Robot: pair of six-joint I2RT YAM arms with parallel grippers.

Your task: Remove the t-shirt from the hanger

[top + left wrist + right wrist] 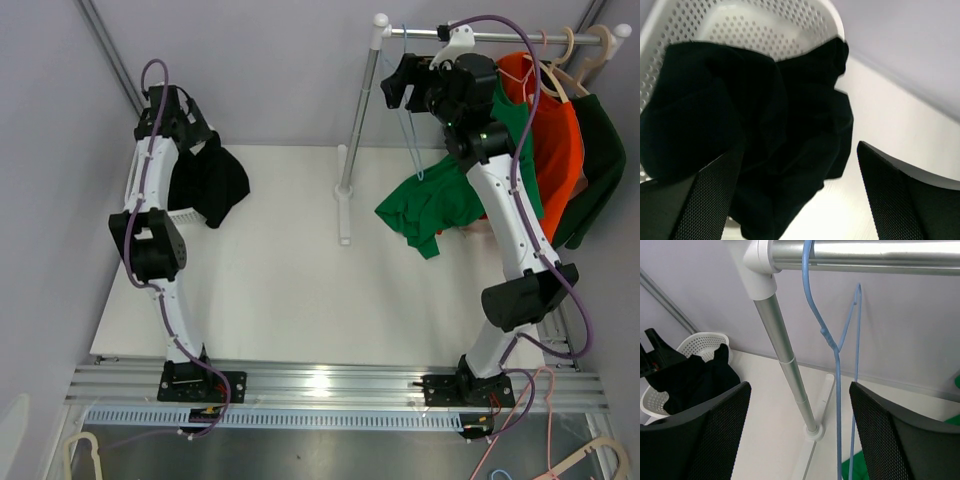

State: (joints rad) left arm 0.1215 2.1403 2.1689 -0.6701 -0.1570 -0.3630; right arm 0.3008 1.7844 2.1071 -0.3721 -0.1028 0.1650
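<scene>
A green t-shirt (432,208) lies crumpled on the table under the rack; its edge shows in the right wrist view (847,472). A bare blue wire hanger (411,135) hangs on the rail (500,36); it also shows in the right wrist view (836,360), between my right fingers and close to the right one. My right gripper (394,88) (800,440) is open and empty, raised just below the rail. My left gripper (203,146) (800,200) is open above a black t-shirt (765,140) that spills out of a white basket (755,25).
An orange shirt (550,130) and a dark green shirt (595,170) hang on wooden hangers at the rail's right end. The rack's upright pole (787,365) and its foot (344,215) stand mid-table. Loose hangers lie below the front rail (590,460).
</scene>
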